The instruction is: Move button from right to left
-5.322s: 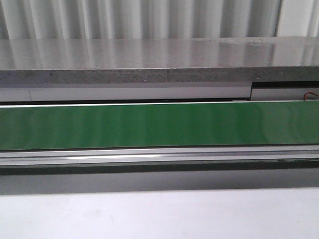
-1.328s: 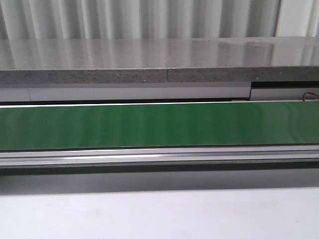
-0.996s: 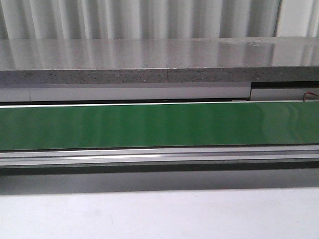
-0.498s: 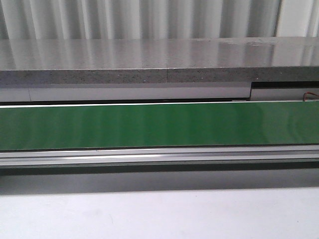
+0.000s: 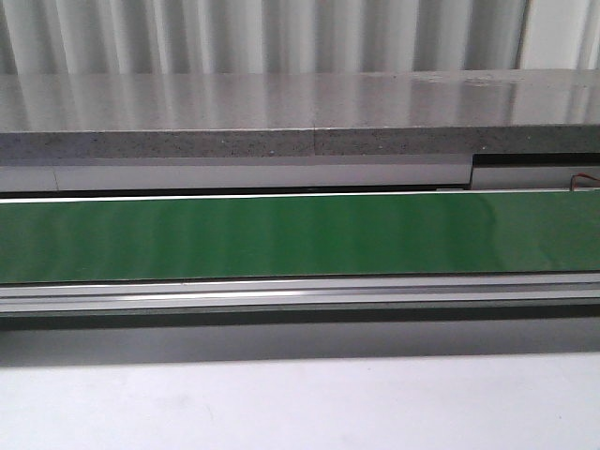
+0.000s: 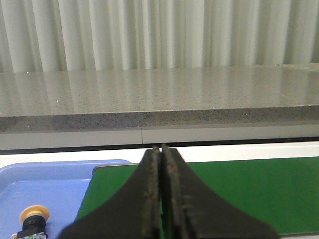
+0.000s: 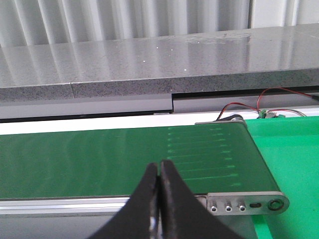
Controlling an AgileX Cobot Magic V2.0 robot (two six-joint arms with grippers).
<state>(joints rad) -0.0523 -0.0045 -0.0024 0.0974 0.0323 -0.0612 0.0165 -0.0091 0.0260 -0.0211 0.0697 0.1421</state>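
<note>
The button (image 6: 33, 219), with an orange-yellow cap on a black collar, lies in a blue tray (image 6: 50, 184) beside the end of the green conveyor belt (image 6: 239, 194) in the left wrist view. My left gripper (image 6: 160, 149) is shut and empty, raised over the belt's end, apart from the button. My right gripper (image 7: 159, 167) is shut and empty over the near rail of the belt (image 7: 99, 159) close to its other end. Neither gripper nor the button shows in the front view.
The green belt (image 5: 300, 234) runs across the front view with a metal rail (image 5: 300, 292) in front and a grey stone ledge (image 5: 300, 112) behind. Red wires (image 7: 279, 97) and a green mat (image 7: 294, 149) lie past the belt's right end.
</note>
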